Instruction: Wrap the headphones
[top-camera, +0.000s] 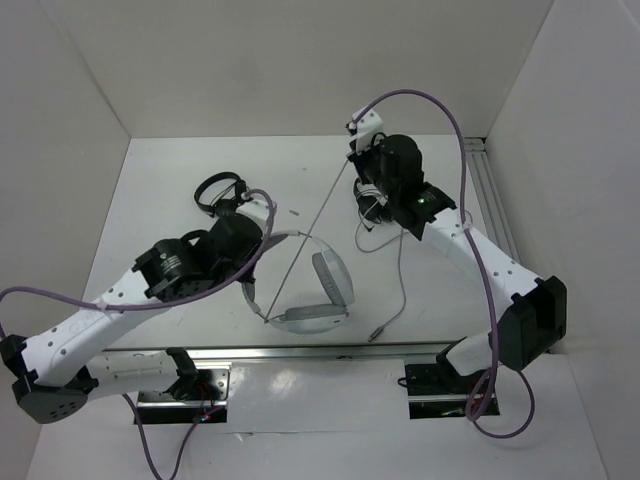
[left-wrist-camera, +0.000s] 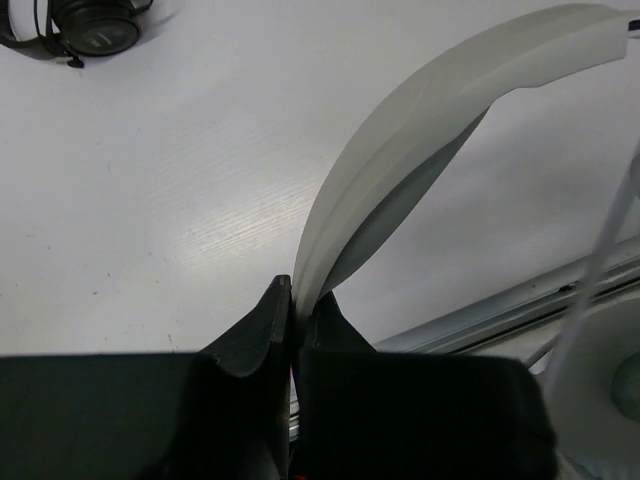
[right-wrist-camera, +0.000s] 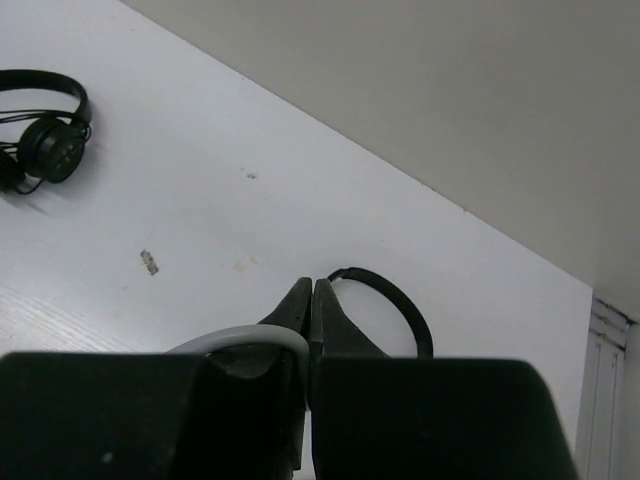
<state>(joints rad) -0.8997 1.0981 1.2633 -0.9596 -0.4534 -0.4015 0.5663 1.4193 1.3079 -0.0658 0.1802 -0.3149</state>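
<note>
**Left pincer (left-wrist-camera: 295, 290) clamps the headband, right pincer (right-wrist-camera: 312, 285) pinches the cable**

The left pincer is closed narrow on the edge of the wide white headband (left-wrist-camera: 400, 150), which arches up and away to the right from its fingertips. The right pincer's fingers are pressed together, and the thin grey cable (top-camera: 310, 240) curves into the gap between them. From there the cable runs taut and straight down to the headphones (top-camera: 330, 285).

The headphones are held in the air above the middle of the tabletop (top-camera: 170, 190), towards its near edge and between the two arms. A slack length of cable trails to a plug (top-camera: 378, 335) near the front rail.

One pair of small black headphones (top-camera: 220, 190) lies beyond the left arm. A second black pair (right-wrist-camera: 390, 300) lies just under the right pincer.
</note>
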